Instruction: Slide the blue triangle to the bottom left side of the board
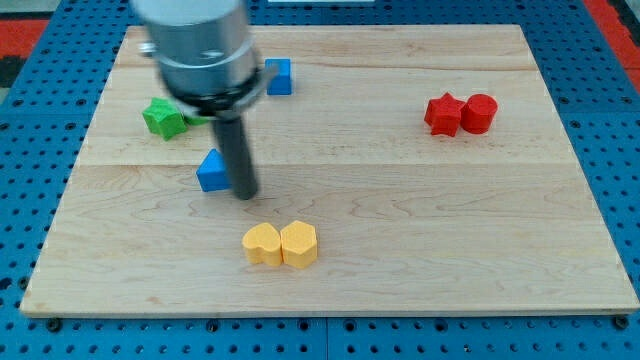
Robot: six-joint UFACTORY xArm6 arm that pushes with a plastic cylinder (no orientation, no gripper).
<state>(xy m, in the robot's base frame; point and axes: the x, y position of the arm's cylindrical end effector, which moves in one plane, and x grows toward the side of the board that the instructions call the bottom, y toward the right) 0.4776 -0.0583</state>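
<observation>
Rod ends in my tip [243, 195], no jaws or fingers to open or close; it grasps nothing and only pushes. My tip stands touching or just beside the blue triangle [212, 172], on that block's right flank toward the view's bottom. The triangle sits left of board centre, well short of the bottom left corner.

Risks, as judged:
- Contact point is on the right side, not the upper right. A push from here would likely send the triangle to the view's left, not down-left, and an off-centre push may spin it off my tip.
- The rod hides the contact face, so true touching cannot be confirmed.
- Yellow blocks [281, 244] lie near, below and slightly right of my tip; a downward sweep could clip them.

Room: the board [420, 290] below and left of my tip is open wood to the corner. The left edge is near; overshoot could tip the triangle off. Green block [164, 118], blue cube [279, 76] lie above my tip; red blocks [460, 114] are far right, clear.
</observation>
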